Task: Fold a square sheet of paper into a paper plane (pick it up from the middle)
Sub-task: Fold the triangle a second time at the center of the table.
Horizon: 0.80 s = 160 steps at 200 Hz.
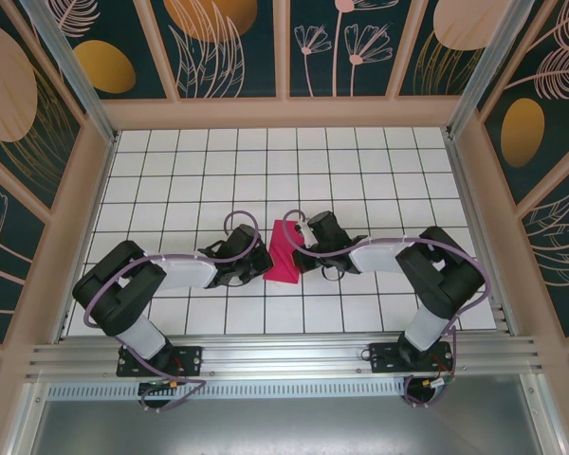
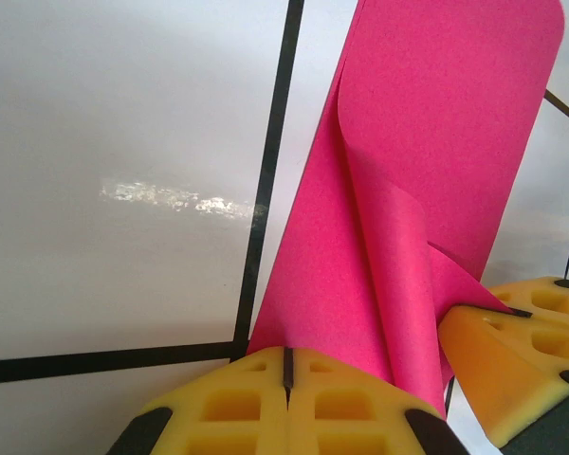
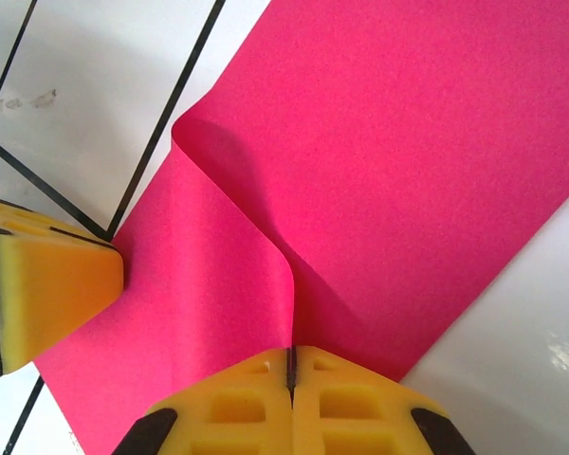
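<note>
The square sheet of paper (image 1: 284,252) is magenta-pink and stands bent up between my two grippers near the table's middle. My left gripper (image 1: 259,263) is shut, and the sheet's lower edge (image 2: 360,284) runs into its closed yellow tips (image 2: 286,354). My right gripper (image 1: 304,249) is shut too, with a raised crease of the paper (image 3: 266,237) pinched in its jaw line (image 3: 290,354). Each wrist view shows the other gripper's yellow finger touching the sheet, one (image 2: 512,341) at the right and one (image 3: 57,280) at the left. The paper curls into a loose fold between them.
White tiles with black grid lines (image 1: 284,161) cover the table. Wooden-framed patterned walls (image 1: 123,114) close in the back and both sides. A metal rail (image 1: 284,360) carries both arm bases at the near edge.
</note>
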### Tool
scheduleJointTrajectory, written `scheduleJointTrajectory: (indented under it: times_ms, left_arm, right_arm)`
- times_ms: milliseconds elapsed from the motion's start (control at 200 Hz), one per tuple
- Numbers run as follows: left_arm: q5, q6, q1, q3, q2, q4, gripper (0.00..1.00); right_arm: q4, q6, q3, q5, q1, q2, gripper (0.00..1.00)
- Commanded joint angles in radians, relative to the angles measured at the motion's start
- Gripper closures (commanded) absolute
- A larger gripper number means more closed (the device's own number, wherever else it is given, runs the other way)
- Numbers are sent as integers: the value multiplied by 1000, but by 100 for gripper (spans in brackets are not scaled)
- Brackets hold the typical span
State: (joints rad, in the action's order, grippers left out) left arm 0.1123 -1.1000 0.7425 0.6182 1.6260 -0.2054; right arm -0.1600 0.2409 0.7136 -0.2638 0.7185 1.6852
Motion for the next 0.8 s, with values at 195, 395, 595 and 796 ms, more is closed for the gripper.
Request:
scheduleJointTrajectory:
  times_ms: [195, 395, 595, 796]
  left_arm:
    - [-60, 32, -1, -15, 46, 121, 100]
    - [-62, 33, -2, -15, 40, 123, 100]
    - [-66, 37, -1, -10, 38, 127, 100]
    - [-90, 29, -1, -10, -1, 135, 97]
  right_arm:
    - [14, -23, 25, -8, -10, 21, 98]
    - [33, -23, 31, 3, -11, 51, 98]
    - [44, -16, 19, 10, -11, 64, 98]
    - [48, -20, 9, 21, -11, 56, 98]
